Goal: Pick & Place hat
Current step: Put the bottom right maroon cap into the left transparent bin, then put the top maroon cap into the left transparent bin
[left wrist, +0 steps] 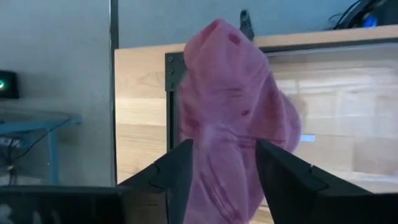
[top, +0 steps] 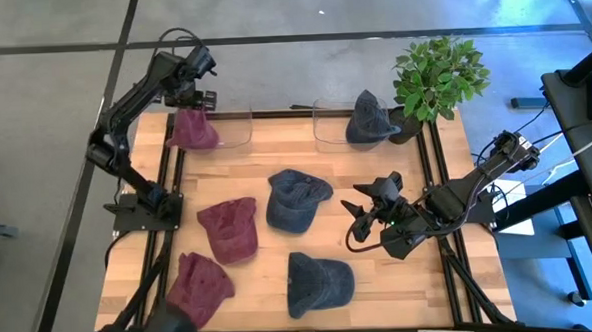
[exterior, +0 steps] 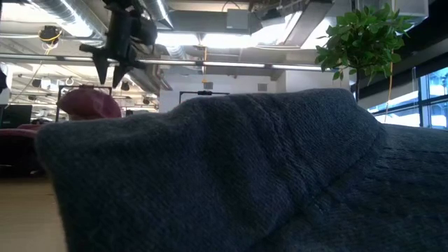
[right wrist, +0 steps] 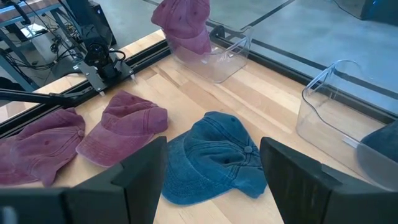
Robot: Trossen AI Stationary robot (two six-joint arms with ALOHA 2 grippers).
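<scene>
A maroon hat [top: 192, 130] sits at the left end of a clear bin [top: 229, 131] at the table's far left. It stands tall there, its lower part inside the bin [right wrist: 217, 59]. My left gripper [exterior: 110, 75] hangs open just above it, pointing steeply down. In the left wrist view the hat [left wrist: 230, 106] shows between and beyond the two fingers. My right gripper [top: 363, 208] waits open above the table's right half, with a blue hat [right wrist: 214, 155] lying ahead of it.
A second clear bin [top: 334, 124] at the far right holds a blue hat [top: 367, 118]. Two maroon hats [top: 229, 229] [top: 199, 285] and two blue hats [top: 295, 198] [top: 318, 282] lie on the wood. A potted plant [top: 440, 75] stands at the far right corner.
</scene>
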